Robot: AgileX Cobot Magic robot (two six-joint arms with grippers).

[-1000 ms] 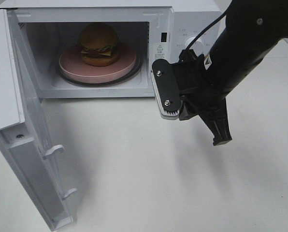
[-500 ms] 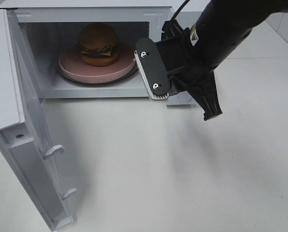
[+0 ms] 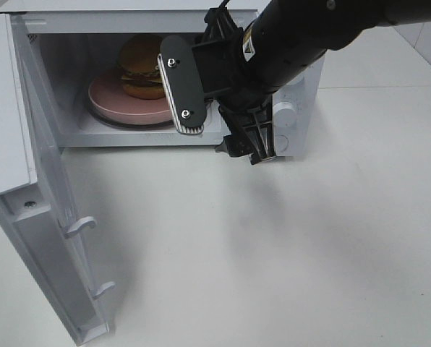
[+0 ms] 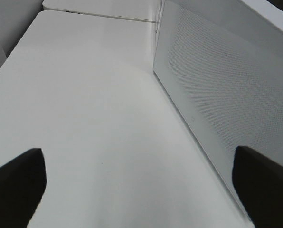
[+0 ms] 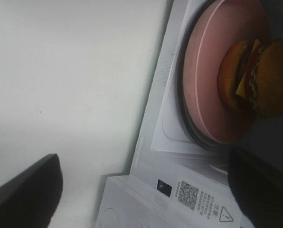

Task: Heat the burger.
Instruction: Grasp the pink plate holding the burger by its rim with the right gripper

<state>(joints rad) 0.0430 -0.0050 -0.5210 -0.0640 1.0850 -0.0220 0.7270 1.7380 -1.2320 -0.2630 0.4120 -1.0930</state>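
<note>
The burger sits on a pink plate inside the open white microwave, on the turntable. My right gripper hangs open and empty just in front of the right side of the microwave's opening. Its ridged finger hides part of the plate. In the right wrist view the burger and plate lie beyond the open right gripper. My left gripper is open over bare table beside the microwave's perforated door; it does not show in the high view.
The microwave door stands swung out at the left, reaching toward the table's front edge. A white knob shows on the control panel, which my right arm mostly covers. White table spreads in front and to the right.
My right arm has swung left and toward the microwave, from beside the control panel to in front of the opening. Burger, plate and door have stayed put.
</note>
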